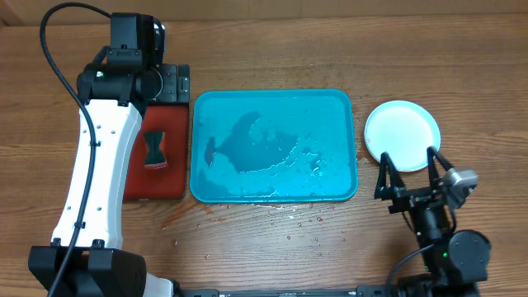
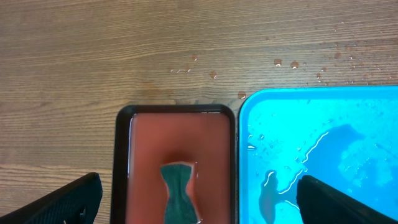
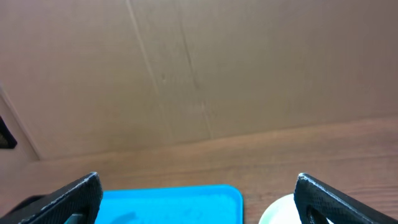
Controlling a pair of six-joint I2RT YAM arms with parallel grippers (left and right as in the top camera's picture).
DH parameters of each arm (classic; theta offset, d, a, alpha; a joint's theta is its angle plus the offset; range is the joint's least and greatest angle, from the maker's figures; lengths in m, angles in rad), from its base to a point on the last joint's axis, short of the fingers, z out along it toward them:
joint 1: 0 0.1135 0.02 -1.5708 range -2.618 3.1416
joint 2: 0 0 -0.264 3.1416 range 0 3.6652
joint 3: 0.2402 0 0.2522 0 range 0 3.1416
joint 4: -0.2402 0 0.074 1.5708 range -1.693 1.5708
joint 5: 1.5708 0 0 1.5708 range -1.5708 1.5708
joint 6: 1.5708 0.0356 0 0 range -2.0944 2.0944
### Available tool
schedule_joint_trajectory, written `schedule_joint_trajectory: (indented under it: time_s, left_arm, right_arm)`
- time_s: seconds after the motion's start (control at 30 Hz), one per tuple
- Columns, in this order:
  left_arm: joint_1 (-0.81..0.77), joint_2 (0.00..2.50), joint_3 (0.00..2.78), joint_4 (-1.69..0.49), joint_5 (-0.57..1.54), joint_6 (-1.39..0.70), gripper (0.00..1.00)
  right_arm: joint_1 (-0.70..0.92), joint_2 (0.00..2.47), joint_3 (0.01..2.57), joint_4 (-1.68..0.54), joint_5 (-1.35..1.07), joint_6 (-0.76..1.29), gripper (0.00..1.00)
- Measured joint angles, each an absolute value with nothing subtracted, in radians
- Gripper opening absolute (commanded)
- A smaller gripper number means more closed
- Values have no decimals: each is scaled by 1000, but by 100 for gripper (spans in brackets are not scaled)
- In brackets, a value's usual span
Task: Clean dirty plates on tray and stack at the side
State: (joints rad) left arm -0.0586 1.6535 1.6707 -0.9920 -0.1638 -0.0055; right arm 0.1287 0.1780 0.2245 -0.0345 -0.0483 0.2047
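Note:
The cyan-blue tray (image 1: pixel 272 191) lies mid-table, wet with puddles and with no plate on it. It also shows in the left wrist view (image 2: pixel 323 137) and the right wrist view (image 3: pixel 174 205). To its right, a round plate (image 1: pixel 402 132) with a white centre and pale cyan rim rests on the table. Its edge shows in the right wrist view (image 3: pixel 277 214). I cannot tell whether other plates lie under it. My left gripper (image 1: pixel 167 82) (image 2: pixel 197 190) is open and empty above the red tray. My right gripper (image 1: pixel 408 171) (image 3: pixel 198 186) is open and empty just in front of the plate.
A red tray (image 1: pixel 140 186) (image 2: pixel 146 143) with a dark rim lies left of the cyan tray and holds a dark green sponge (image 1: pixel 154 148) (image 2: pixel 177 193). Water drops (image 1: pixel 289 219) (image 2: pixel 292 62) dot the wood by the cyan tray. A brown board wall (image 3: pixel 199 74) stands behind the table.

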Motion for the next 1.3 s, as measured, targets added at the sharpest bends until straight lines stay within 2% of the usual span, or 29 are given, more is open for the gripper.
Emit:
schedule_joint_trajectory:
  time_s: [0.33,0.63,1.3]
  left_arm:
    - [-59,1654,1671,-992,-164,-6,100]
    - [-59,1654,1671,-992,-164,-6,100]
    - [-59,1654,1671,-992,-164,-6,100]
  right_arm:
    - [129,46,18,46,-56,205,100]
    - [129,14,18,-83,-69,205,100]
    - [129,13,18,-82,-74,205,100]
